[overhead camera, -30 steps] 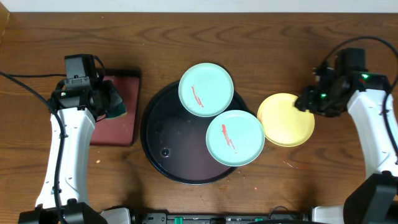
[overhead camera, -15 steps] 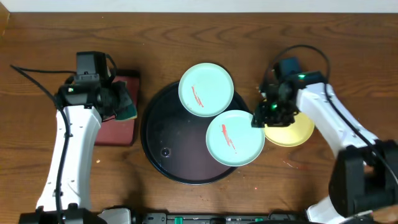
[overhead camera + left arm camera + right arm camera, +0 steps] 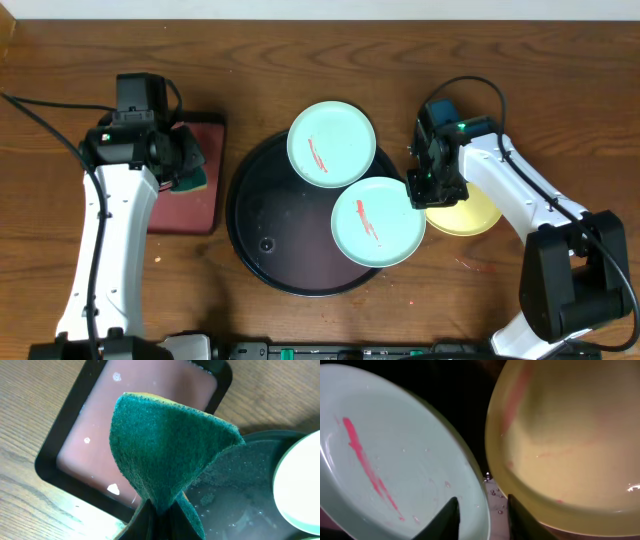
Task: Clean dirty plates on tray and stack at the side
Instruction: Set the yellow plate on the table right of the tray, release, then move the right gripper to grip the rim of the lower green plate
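Two mint-blue plates with red smears lie on the black tray: one at the back, one at the front right. The yellow plate lies on the table right of the tray. My right gripper is open, its fingers astride the front mint plate's right rim, beside the yellow plate. My left gripper is shut on a green sponge, held above the dark-red tray. The black tray and a mint plate rim show at the right of the left wrist view.
The rectangular dark-red tray lies left of the black tray, under the left gripper. Water drops sit on the table between the front mint plate and the yellow plate. Cables run behind both arms.
My right arm swung in from the far right, across the yellow plate, to the front mint plate's rim. My left gripper shifted slightly with the sponge.
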You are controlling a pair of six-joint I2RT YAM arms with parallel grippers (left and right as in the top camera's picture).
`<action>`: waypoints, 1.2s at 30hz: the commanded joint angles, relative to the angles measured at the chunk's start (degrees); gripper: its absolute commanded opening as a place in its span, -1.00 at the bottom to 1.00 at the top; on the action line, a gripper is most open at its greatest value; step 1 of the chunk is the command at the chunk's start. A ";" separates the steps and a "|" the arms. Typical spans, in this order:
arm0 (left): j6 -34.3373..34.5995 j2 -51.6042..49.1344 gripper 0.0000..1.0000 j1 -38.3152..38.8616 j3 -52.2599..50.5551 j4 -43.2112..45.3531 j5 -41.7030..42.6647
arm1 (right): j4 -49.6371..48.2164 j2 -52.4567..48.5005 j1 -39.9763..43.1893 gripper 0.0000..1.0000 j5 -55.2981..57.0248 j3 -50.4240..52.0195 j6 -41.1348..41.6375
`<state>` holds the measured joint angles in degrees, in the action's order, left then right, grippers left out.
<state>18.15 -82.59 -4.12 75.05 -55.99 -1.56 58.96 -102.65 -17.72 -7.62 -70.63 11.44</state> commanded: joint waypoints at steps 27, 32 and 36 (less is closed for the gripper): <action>-0.98 -3.04 -0.85 -0.02 1.40 0.66 -0.79 | -4.17 0.33 -11.85 -0.98 -2.10 0.09 5.81; -0.98 -3.04 -0.85 -0.02 1.33 1.20 -0.59 | -7.65 0.31 -15.56 -0.98 -2.08 -0.48 16.74; -0.98 -3.06 -0.85 -0.02 1.20 1.18 -0.59 | -11.47 0.20 -18.47 -0.98 -0.70 -0.48 23.19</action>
<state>17.93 -85.45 -4.12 75.05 -55.02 -1.69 49.19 -102.74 -34.33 -8.56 -70.13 26.48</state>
